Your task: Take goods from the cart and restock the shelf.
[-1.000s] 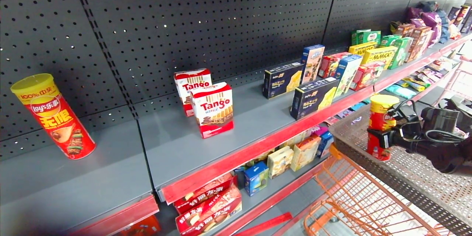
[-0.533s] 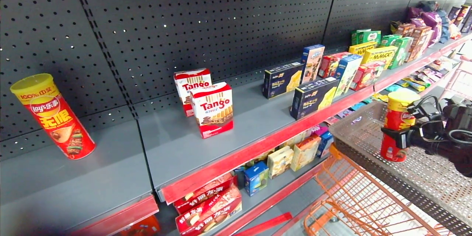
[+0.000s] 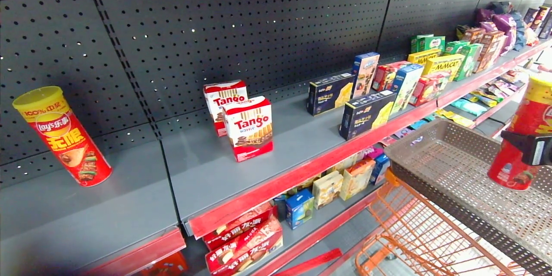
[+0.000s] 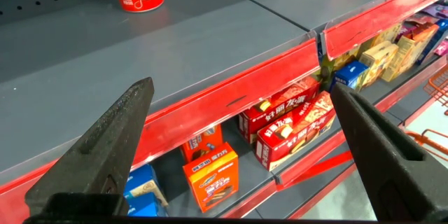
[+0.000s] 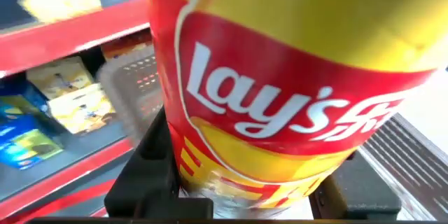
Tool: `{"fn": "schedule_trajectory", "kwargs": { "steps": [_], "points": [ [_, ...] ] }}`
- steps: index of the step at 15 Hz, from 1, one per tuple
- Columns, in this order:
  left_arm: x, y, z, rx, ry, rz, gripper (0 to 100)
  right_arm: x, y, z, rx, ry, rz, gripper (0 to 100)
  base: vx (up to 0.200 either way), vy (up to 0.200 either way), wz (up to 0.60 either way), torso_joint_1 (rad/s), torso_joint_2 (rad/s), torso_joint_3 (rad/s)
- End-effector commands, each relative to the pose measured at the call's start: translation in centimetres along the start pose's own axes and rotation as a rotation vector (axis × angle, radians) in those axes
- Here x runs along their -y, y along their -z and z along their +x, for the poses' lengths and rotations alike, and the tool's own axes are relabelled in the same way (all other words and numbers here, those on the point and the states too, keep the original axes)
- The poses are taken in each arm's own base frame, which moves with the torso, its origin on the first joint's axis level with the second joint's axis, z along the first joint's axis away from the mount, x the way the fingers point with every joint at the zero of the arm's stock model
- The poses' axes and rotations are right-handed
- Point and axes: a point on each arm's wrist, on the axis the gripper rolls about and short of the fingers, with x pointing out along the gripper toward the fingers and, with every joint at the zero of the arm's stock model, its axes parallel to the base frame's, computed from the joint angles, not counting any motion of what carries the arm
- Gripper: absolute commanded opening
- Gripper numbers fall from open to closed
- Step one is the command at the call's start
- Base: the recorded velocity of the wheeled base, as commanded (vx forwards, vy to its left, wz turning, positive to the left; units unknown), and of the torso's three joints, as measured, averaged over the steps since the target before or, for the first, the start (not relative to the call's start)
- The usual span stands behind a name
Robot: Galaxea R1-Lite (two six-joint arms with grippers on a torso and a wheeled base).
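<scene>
Store aisle: grey shelf (image 3: 207, 172) with a red front edge, black pegboard (image 3: 241, 30) behind.

Far left on the shelf, a chips can (image 3: 62, 136) stands alone near the pegboard. Mid-shelf are two wafer boxes (image 3: 249, 127), one just behind the other. Further right are dark boxes (image 3: 366, 113), then mixed cartons (image 3: 444, 65) in a row running off along the shelf. The lower shelf (image 3: 302, 228) holds more boxes.

My left gripper (image 4: 239, 87) hangs in front of the shelf's red edge, fingers spread wide, nothing between them.

Lower right is the orange cart (image 3: 409, 233), with a brown mesh basket (image 3: 440, 155) on top.

Far right, my right gripper (image 3: 528, 146) is clamped round the middle of a second can (image 3: 517, 172). I read this can as slightly tilted, over the basket. I cannot tell whether its base touches the mesh. Up close, the fingers (image 5: 150, 168) press on both sides of it.
</scene>
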Motion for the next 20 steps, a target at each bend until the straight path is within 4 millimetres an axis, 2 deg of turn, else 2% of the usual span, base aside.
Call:
{"fn": "schedule_trajectory", "kwargs": {
  "steps": [1,2,5,10,12,16,20],
  "points": [
    [0.0,0.0,0.0,-0.001,0.0,0.0,100,-3.1,-1.8,-12.0,0.116,0.044,0.001,0,0.0,0.0,0.0,0.0,0.0,0.0],
    [0.0,0.0,0.0,-0.001,0.0,0.0,100,-3.0,-1.4,-14.0,0.119,0.08,-0.014,0,0.0,0.0,0.0,0.0,0.0,0.0],
    [0.0,0.0,0.0,-0.001,0.0,0.0,100,-2.5,0.2,-17.3,0.045,0.196,-0.06,0,0.0,0.0,0.0,0.0,0.0,0.0],
    [0.0,0.0,0.0,-0.001,0.0,0.0,100,-2.2,0.1,-17.8,0.057,0.254,-0.054,0,0.0,0.0,0.0,0.0,0.0,0.0],
    [0.0,0.0,0.0,-0.001,0.0,0.0,100,-2.3,-0.3,-17.9,0.079,0.211,-0.079,0,0.0,0.0,0.0,0.0,0.0,0.0],
    [0.0,0.0,0.0,-0.001,0.0,0.0,100,-3.0,0.5,-17.6,0.07,0.105,-0.092,0,0.0,0.0,0.0,0.0,0.0,0.0],
    [0.0,0.0,0.0,-0.001,0.0,0.0,100,-3.3,2.7,-17.7,0.05,0.09,-0.099,0,0.0,0.0,0.0,0.0,0.0,0.0]
  ]
}}
